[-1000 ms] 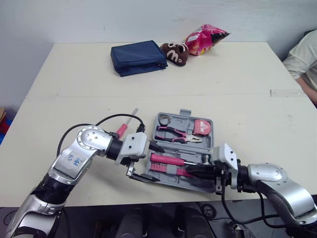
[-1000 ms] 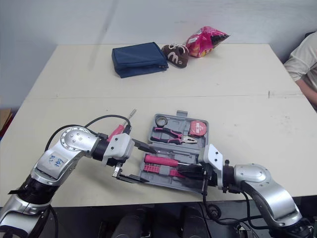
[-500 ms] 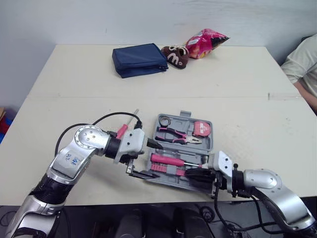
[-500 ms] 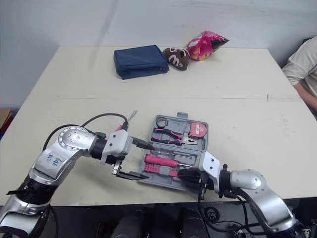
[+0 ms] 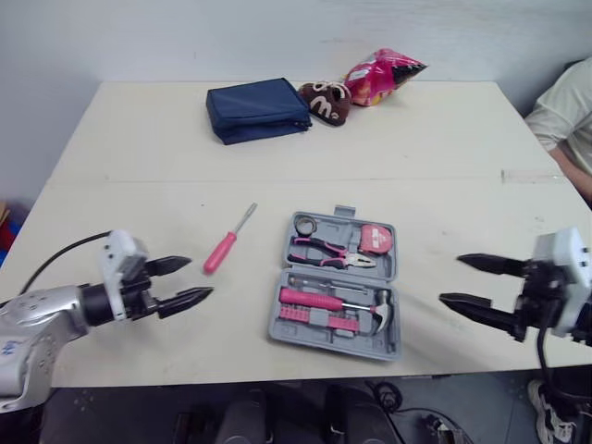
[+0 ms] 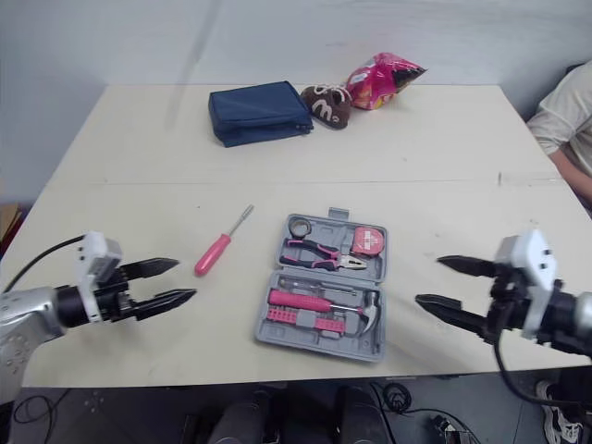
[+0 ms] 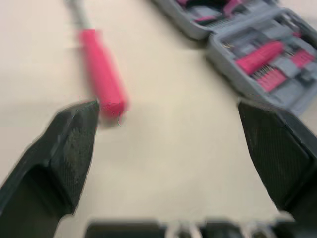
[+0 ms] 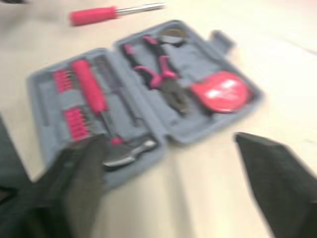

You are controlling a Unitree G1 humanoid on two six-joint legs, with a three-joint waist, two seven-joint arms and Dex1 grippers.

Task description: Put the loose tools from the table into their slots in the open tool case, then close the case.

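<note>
A grey plastic tool case (image 5: 326,333) is seen lying open near the middle of the pale beige desk (image 5: 139,139), both halves flat and the lid not yet closed. In its far half, pink-handled pliers (image 5: 328,250) and a pink tape measure (image 5: 375,238) are seated. In its near half, a thin grey driver (image 5: 310,299) and a small pink-handled hammer (image 5: 375,312) are held in their slots.

A loose screwdriver with a pink handle and a thin metal shaft (image 5: 228,240) is found on the desk just to the left of the case, apart from it, with its shaft angled away from the robot.

The left hand (image 5: 199,277) is held open above the desk, its black fingers spread and pointed towards the butt of the screwdriver's handle, from which a small gap is kept. The right hand (image 5: 451,278) is likewise spread open, empty, to the right of the case and apart from it.

At the far side of the desk a folded navy fabric pouch (image 5: 257,108), a brown plush toy (image 5: 324,100) and a pink snack bag (image 5: 381,74) are set in a row. A person's pale sleeve (image 5: 564,97) is seen at the right edge
</note>
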